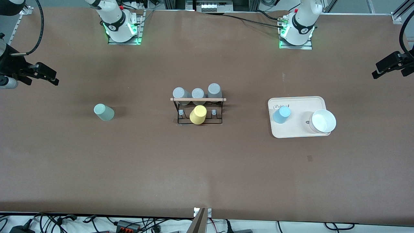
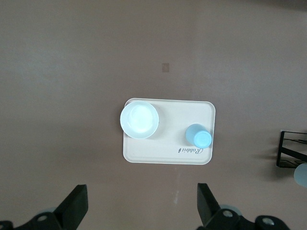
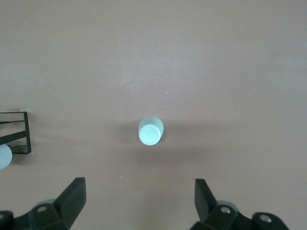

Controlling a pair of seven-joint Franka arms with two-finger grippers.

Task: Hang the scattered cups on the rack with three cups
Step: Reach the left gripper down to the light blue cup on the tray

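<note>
Green cup [image 1: 103, 112]: upside down on the brown table [image 1: 207, 168], toward the right arm's end.
Blue cup [image 1: 281, 115]: on the beige tray [image 1: 299, 131], beside a white bowl [image 1: 322, 121].
Rack [image 1: 199, 110]: mid-table, three grey cups [image 1: 197, 94], one yellow cup [image 1: 198, 114].
Left hand [image 2: 141, 211]: released, high over the tray.
Right hand [image 3: 139, 208]: released, over the green cup.

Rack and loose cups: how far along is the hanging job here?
Not started. The rack carries three grey cups and a yellow cup. The sage green cup sits on the table, the light blue cup on the beige tray. Left gripper and right gripper hover open, empty.
</note>
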